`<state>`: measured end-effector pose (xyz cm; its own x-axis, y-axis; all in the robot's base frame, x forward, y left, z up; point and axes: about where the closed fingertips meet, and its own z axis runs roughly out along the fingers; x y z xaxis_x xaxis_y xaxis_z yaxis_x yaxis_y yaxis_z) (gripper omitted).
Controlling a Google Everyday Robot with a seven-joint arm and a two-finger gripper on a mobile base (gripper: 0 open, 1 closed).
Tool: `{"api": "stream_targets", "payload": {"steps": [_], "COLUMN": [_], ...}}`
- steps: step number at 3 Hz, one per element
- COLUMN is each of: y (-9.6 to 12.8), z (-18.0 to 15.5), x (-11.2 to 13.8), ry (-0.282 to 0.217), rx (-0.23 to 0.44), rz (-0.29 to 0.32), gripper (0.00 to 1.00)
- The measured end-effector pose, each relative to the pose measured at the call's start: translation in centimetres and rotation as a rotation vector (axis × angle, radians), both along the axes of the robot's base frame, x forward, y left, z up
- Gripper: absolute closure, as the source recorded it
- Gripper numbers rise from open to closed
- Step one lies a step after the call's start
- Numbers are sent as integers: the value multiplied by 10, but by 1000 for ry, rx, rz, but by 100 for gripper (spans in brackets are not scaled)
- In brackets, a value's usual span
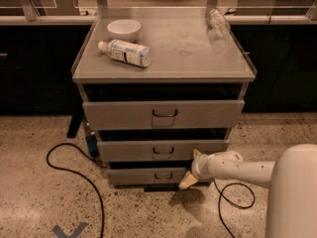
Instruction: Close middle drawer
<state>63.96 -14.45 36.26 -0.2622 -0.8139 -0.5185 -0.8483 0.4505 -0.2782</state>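
Grey metal middle drawer (131, 151) sits between top drawer (119, 115) and bottom drawer (133, 176) of desk (183, 53), almost pushed in. End effector (188, 181) low beside its right end (cream tip before bottom drawer); it is open and holds nothing.

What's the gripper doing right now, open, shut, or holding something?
Gripper: open, holding nothing; it is low at the right end of the middle drawer front.

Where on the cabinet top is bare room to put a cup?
The centre and front right, between the lying bottle and the clear bottle. Back left is crowded by the white bowl. The gripper is low, by the middle drawer.
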Motion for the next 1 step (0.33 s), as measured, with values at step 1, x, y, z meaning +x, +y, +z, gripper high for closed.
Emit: {"api": "stream_targets", "payload": {"steps": [1], "y": [0], "z": [0], "x": [0], "ry": [0], "rx": [0], "rz": [0], "gripper": [0]}}
